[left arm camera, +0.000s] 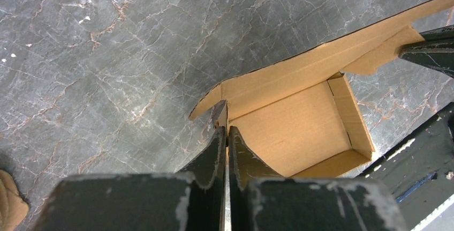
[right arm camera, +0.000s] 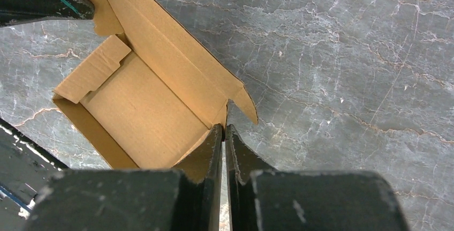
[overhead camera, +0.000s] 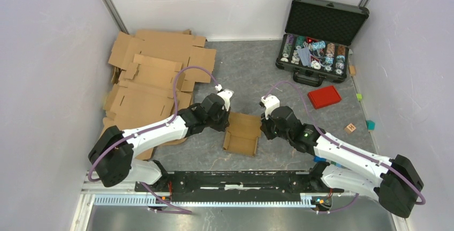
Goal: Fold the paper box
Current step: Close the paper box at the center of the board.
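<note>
The paper box [overhead camera: 242, 133] is a small brown cardboard box, partly formed, lying on the grey table between my two arms. My left gripper [overhead camera: 224, 126] is shut on the left side flap of the box's lid; in the left wrist view the jaws [left arm camera: 227, 130] pinch that flap, with the box's open inside [left arm camera: 292, 129] to their right. My right gripper [overhead camera: 262, 127] is shut on the right side flap of the box's lid; in the right wrist view it [right arm camera: 223, 127] clamps that flap, with the box's inside [right arm camera: 142, 110] to the left and the lid standing behind.
A pile of larger cardboard sheets [overhead camera: 152, 78] lies at the back left. An open black case [overhead camera: 318, 35] with small items stands at the back right. A red lid [overhead camera: 324, 96] and small coloured blocks [overhead camera: 350, 128] lie to the right.
</note>
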Robot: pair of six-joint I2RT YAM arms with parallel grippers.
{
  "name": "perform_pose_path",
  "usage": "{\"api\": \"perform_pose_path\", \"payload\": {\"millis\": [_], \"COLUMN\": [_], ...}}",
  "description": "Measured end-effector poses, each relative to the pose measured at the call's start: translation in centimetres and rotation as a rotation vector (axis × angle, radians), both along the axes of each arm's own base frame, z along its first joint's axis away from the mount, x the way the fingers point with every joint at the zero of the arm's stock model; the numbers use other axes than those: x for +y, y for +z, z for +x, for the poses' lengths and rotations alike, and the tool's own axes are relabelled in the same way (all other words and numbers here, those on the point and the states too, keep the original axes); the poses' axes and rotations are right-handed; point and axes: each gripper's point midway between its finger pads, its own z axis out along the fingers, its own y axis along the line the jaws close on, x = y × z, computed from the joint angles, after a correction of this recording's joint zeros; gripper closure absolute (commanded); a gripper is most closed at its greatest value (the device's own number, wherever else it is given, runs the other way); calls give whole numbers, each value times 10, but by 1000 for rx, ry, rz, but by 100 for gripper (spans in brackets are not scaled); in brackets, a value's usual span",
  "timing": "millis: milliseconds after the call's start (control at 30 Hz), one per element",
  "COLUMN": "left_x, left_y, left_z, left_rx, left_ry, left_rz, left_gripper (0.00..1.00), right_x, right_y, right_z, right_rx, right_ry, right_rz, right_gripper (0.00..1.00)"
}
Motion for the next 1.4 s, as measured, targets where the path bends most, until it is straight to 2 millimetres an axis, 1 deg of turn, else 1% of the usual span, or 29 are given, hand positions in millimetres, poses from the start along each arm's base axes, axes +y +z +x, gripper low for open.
{"api": "perform_pose_path", "payload": {"millis": [300, 500, 700, 867, 1067, 1267, 1400], "left_x": [1, 2, 5, 9, 15, 15, 16], "left_y": [-1, 1, 8, 10, 11, 10, 13], "left_z": [-1, 0, 4, 9, 26, 49, 60], "left_rx": [5, 4, -22, -42, -97, -165, -203], "left_ry": [1, 11, 33, 66, 141, 216, 271], "left_rz": [2, 0, -8, 3, 30, 58, 48], "left_gripper": [98, 98, 98, 98, 98, 98, 98], "right_x": [4, 7, 10, 13, 15, 16, 17], "right_y": [2, 5, 11, 7, 9, 7, 8], "right_z": [0, 3, 11, 20, 40, 61, 72], "right_rx": [24, 32, 9, -8, -82, -151, -188], "right_ry": [-40, -75, -112, -141, -196, -254, -286], "right_rz": [46, 85, 121, 113, 103, 80, 80], "right_gripper": [94, 99, 100, 100, 100, 100, 100]}}
